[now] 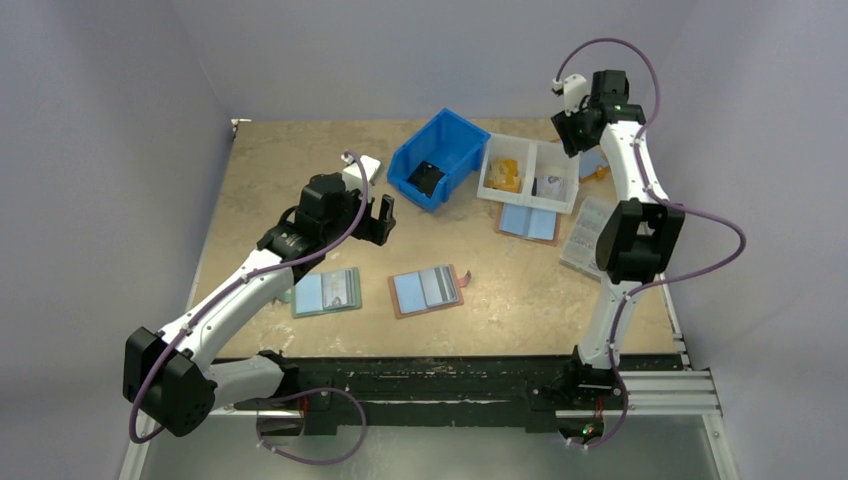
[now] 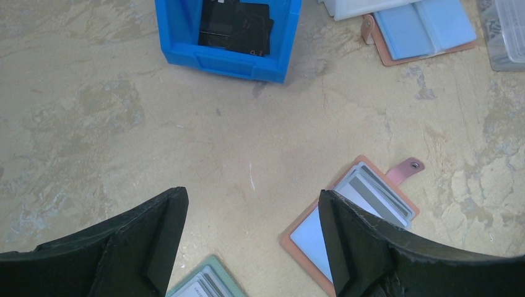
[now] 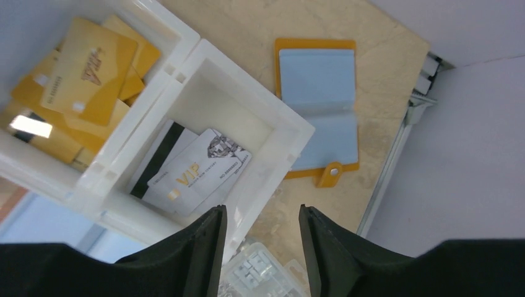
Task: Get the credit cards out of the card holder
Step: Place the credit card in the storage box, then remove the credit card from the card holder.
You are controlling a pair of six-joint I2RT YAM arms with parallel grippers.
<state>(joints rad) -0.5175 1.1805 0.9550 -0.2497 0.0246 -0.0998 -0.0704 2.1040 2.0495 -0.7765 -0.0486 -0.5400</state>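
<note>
The salmon-brown card holder (image 1: 427,291) lies open on the table with its snap tab to the right and grey and white cards (image 2: 373,195) showing in its sleeves. My left gripper (image 1: 384,212) hovers open behind it. In the left wrist view the left gripper (image 2: 254,199) is empty, and its right finger (image 2: 356,247) covers part of the card holder (image 2: 306,238). My right gripper (image 1: 573,138) is raised over the white tray (image 1: 532,172) at the back. In the right wrist view the right gripper (image 3: 262,215) stands open and empty above the tray's rim (image 3: 297,130). A silver VIP card (image 3: 195,170) lies in the compartment below.
Gold cards (image 3: 86,74) fill the tray's other compartment. A blue bin (image 1: 440,158) holds black cards. A green card holder (image 1: 327,292) lies open left of the salmon one. A blue-lined folder (image 1: 528,222), an orange holder (image 3: 319,105) and a clear plastic box (image 1: 590,235) lie at the right.
</note>
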